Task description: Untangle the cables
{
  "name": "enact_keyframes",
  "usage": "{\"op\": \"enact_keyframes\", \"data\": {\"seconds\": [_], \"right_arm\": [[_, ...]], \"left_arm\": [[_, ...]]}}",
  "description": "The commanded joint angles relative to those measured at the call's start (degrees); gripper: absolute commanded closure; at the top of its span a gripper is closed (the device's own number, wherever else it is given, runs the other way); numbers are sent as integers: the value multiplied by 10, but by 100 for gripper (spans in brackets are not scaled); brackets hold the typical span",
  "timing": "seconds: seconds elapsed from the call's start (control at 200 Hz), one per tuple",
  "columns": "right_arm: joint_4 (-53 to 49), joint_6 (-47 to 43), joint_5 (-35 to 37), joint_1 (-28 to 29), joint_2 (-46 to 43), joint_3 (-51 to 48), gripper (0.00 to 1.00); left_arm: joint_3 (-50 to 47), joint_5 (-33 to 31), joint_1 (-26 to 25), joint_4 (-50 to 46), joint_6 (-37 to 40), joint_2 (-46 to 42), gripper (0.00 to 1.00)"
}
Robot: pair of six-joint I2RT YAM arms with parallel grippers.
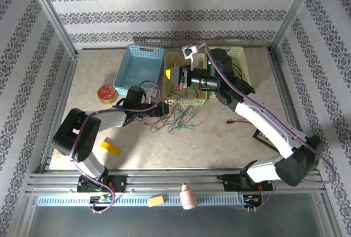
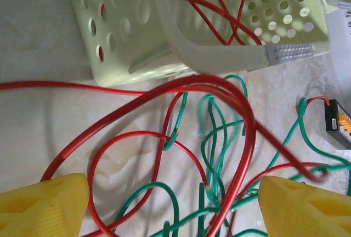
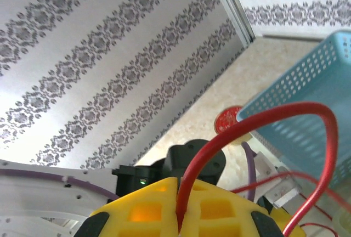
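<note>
Cables (image 1: 176, 117) in red and green lie tangled on the table (image 1: 219, 141), just in front of the pale basket (image 1: 189, 101). Left gripper (image 2: 173, 196) hovers low over them, fingers wide apart with loops between. Right gripper (image 3: 178, 198), raised by the pale basket, is clamped on a red cable (image 3: 285, 108) that arcs up near the blue basket (image 3: 307, 133).

Glossy plastic-coated cables (image 2: 251, 138), matt perforated plastic basket (image 2: 214, 56), smooth stone-look tabletop (image 2: 44, 138), brushed aluminium frame (image 1: 164, 178).
</note>
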Motion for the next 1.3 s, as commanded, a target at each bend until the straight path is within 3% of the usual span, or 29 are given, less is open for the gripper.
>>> {"op": "enact_keyframes", "data": {"seconds": [0.0, 0.215, 0.365, 0.665, 0.87, 1.03, 1.11, 1.215, 1.295], "right_arm": [[15, -8, 23, -12, -25, 21, 100], [17, -42, 131, -53, -66, 31, 100], [10, -33, 168, -93, -45, 55, 100], [-41, 21, 171, -129, 104, 114, 100], [-30, 46, 172, -139, 219, 133, 100], [-32, 67, 139, -139, 308, 169, 99], [-28, 83, 141, -139, 334, 169, 91], [-32, 70, 155, -130, 338, 162, 62], [-43, 44, 175, -117, 323, 150, 55]], "left_arm": [[8, -4, -5, -20, 29, 1, 19], [-17, -19, -5, -26, 30, -20, 17], [-26, -46, -5, -21, 17, -41, 13], [-39, -174, -5, -27, -50, -128, 4], [-47, -318, -3, -115, -66, -195, 4], [-55, -357, 3, -153, -62, -223, 3], [-58, -345, 8, -157, -55, -227, 3], [-58, -338, 9, -163, -49, -230, 3], [-59, -344, 11, -168, -46, -234, 3]]}}
